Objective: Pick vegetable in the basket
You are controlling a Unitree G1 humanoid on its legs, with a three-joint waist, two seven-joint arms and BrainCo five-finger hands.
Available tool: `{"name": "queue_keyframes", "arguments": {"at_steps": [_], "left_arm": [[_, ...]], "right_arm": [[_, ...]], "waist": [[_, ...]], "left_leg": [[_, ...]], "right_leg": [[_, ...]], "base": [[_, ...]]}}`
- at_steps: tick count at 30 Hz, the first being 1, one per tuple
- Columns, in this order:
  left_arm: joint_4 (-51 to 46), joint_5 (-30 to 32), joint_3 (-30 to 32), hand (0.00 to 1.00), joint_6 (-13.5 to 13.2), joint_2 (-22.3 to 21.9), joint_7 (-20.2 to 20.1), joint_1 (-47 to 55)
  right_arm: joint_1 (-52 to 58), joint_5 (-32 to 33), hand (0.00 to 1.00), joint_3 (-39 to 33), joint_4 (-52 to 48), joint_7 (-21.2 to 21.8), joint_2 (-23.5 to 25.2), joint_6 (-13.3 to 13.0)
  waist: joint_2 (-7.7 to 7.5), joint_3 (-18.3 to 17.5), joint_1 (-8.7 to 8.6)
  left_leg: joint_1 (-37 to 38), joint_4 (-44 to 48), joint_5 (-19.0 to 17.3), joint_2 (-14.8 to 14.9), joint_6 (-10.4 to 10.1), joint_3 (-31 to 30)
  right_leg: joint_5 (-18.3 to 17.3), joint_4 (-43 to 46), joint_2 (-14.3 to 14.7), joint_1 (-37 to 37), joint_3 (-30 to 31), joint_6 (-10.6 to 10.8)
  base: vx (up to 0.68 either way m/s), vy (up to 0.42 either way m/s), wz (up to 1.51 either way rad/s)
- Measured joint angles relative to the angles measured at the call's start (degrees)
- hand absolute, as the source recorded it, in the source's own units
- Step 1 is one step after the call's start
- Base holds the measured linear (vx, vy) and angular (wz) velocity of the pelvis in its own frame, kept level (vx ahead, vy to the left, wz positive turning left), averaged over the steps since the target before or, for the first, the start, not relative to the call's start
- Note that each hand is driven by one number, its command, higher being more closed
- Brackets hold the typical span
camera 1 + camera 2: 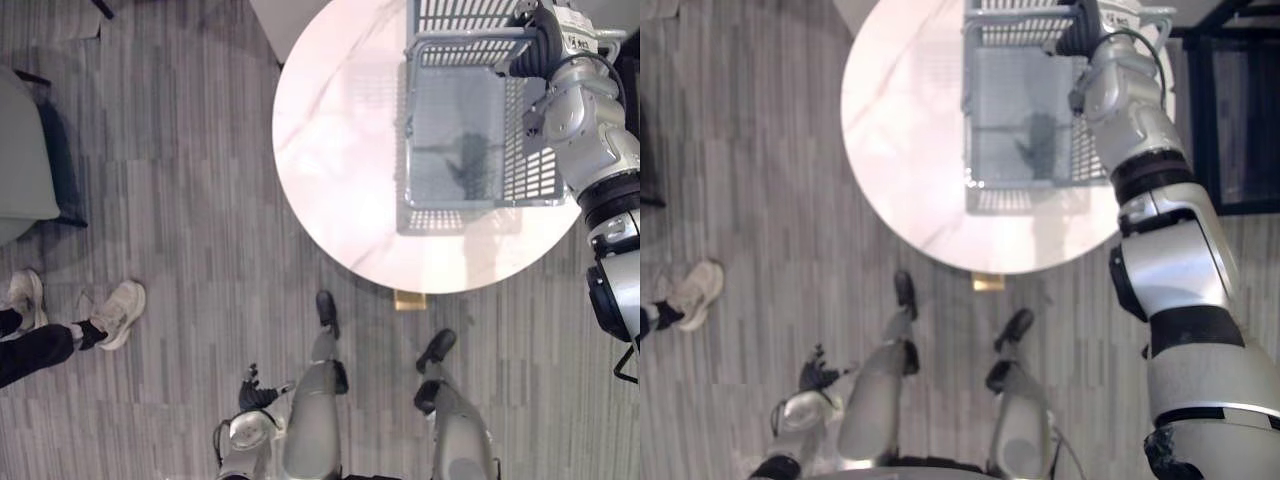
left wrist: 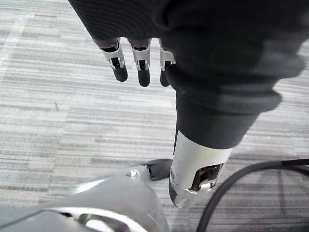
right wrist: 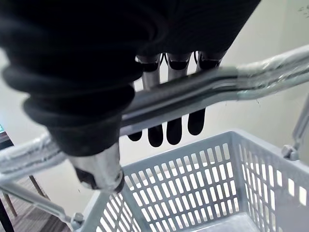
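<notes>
One round table [image 1: 330, 150] sits at the upper right of the left eye view. One basket [image 1: 530, 170] stands on it, and one handle [image 3: 193, 92] shows on the basket. There are two robot hands: the left hand [image 2: 144, 76] and the right hand [image 3: 174, 129]. One person [image 1: 35, 350] is at the left edge, with two shoes: a shoe [image 1: 120, 312] and a second shoe [image 1: 22, 295]. One grey seat [image 1: 20, 160] is at the left. One dark frame [image 1: 1240, 120] is at the upper right of the right eye view.

Grey basket [image 1: 440, 130] sits on round white table [image 1: 340, 150].
</notes>
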Motion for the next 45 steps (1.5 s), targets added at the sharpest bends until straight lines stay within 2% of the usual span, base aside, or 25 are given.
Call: {"name": "queue_keyframes", "arguments": {"at_steps": [4, 14, 18, 22, 24, 25, 27, 30, 32, 39, 43, 45], "left_arm": [[0.01, 0.00, -0.18, 0.00, -0.22, -0.08, 0.03, -0.40], [-0.06, 0.00, -0.61, 0.00, -0.22, -0.11, 0.42, -0.41], [-0.10, 0.01, -0.55, 0.00, 0.12, -0.09, 0.41, -0.41], [-0.08, 0.07, -0.21, 0.00, 0.92, -0.10, 0.39, -0.41], [0.07, 0.17, 0.79, 0.00, 1.54, -0.17, 0.35, -0.34], [0.19, 0.27, 1.70, 0.00, 1.73, -0.16, 0.29, -0.19], [0.27, 0.56, 3.18, 0.00, 2.35, -0.15, -0.06, -0.21], [1.20, 1.66, 5.18, 0.00, 3.00, -0.16, -0.95, -0.33], [2.52, 3.11, 5.75, 0.00, 4.00, -0.20, -1.44, 0.00], [3.91, 6.43, 7.47, 0.00, 4.97, -0.16, -3.31, 2.34], [4.45, 7.78, 7.46, 0.00, 5.26, -0.21, -4.13, 5.01], [4.54, 7.78, 7.46, 0.00, 5.29, -0.33, -4.15, 5.94]], "right_arm": [[-0.01, -0.84, 1.00, 0.34, 1.70, 0.50, -0.21, -0.03], [2.50, -2.25, 1.00, 2.07, 2.12, 0.64, -0.17, -0.09], [4.30, -4.28, 1.00, 2.16, 2.03, 2.04, -0.04, 0.19], [7.74, -4.26, 1.00, 2.25, -2.34, 3.29, 0.20, 1.19], [10.21, -4.24, 1.00, 2.29, -7.75, 4.31, 0.17, 1.42], [11.99, -4.21, 1.00, 2.33, -12.24, 4.68, 0.04, 1.44], [14.79, -3.97, 1.00, 2.50, -19.89, 5.21, -1.08, 1.30], [19.45, -1.63, 1.00, 2.73, -30.28, 6.75, -3.61, 0.22], [26.70, -0.35, 1.00, 2.70, -37.18, 8.12, -5.53, -1.16], [47.59, 1.41, 1.00, 2.23, -49.35, 13.29, -5.99, -3.64], [54.56, 1.44, 1.00, 1.77, -51.31, 14.38, -6.46, -4.98], [59.69, 1.42, 1.00, -0.95, -52.06, 14.57, -6.07, -5.20]], "waist": [[0.01, 0.00, 0.41], [0.61, 0.24, 1.33], [0.63, 0.23, 1.39], [0.63, 0.20, 1.19], [0.58, 0.17, 0.63], [0.55, 0.15, -0.38], [0.06, -0.10, -1.22], [-0.08, -0.97, -2.87], [-0.59, -3.19, -3.57], [-3.04, -8.74, -5.14], [-3.58, -10.70, -5.86], [-3.47, -11.66, -6.41]], "left_leg": [[0.10, 0.01, 0.92, -0.57, -0.51, -0.30], [1.54, -0.01, 0.90, -0.40, -0.51, -1.10], [2.97, -0.03, 0.47, -0.34, -0.95, -1.25], [5.05, -0.03, 0.19, -0.33, -1.19, -0.53], [6.62, -0.03, -0.21, -0.23, -0.91, 0.40], [7.75, -0.03, -0.58, -0.19, -0.49, 0.75], [9.25, -0.10, -0.99, -0.06, -0.49, 1.99], [11.03, -0.18, -1.37, 0.47, -0.85, 3.45], [12.30, -0.20, -1.63, 0.77, -0.77, 4.02], [16.75, -0.37, -3.79, 2.82, -1.09, 7.55], [19.11, -0.37, -4.76, 2.86, -1.12, 10.63], [19.66, -0.37, -5.07, 2.59, -1.02, 11.36]], "right_leg": [[-0.21, 0.89, -0.82, 0.03, 0.10, -0.27], [-0.29, 2.70, -1.13, 0.11, 1.18, -0.35], [-0.27, 3.33, -1.30, 1.06, 1.61, -0.34], [-0.25, 3.82, -1.49, 2.19, 2.59, -0.32], [-0.24, 3.84, -1.49, 3.21, 3.36, -0.29], [-0.25, 3.83, -1.49, 4.06, 3.69, -0.28], [-0.22, 3.83, -1.48, 4.60, 5.00, -0.25], [-0.23, 3.82, -1.08, 5.31, 6.33, -0.25], [-0.36, 3.59, -0.51, 6.31, 6.78, -0.36], [-1.25, 2.74, 1.54, 8.62, 9.83, -0.62], [-1.18, 2.53, 1.72, 8.83, 12.72, -0.49], [-1.05, 2.34, 1.58, 8.84, 13.52, -0.28]], "base": [[0.01, 0.005, 0.08], [-0.01, -0.011, -0.03], [-0.01, -0.016, 0.00], [0.01, -0.029, -0.10], [0.03, -0.018, -0.15], [0.04, -0.012, -0.21], [0.04, -0.012, -0.26], [0.04, -0.020, -0.21], [0.06, -0.004, -0.16], [0.03, -0.001, -0.24], [0.01, 0.027, -0.38], [0.02, 0.038, -0.17]]}}
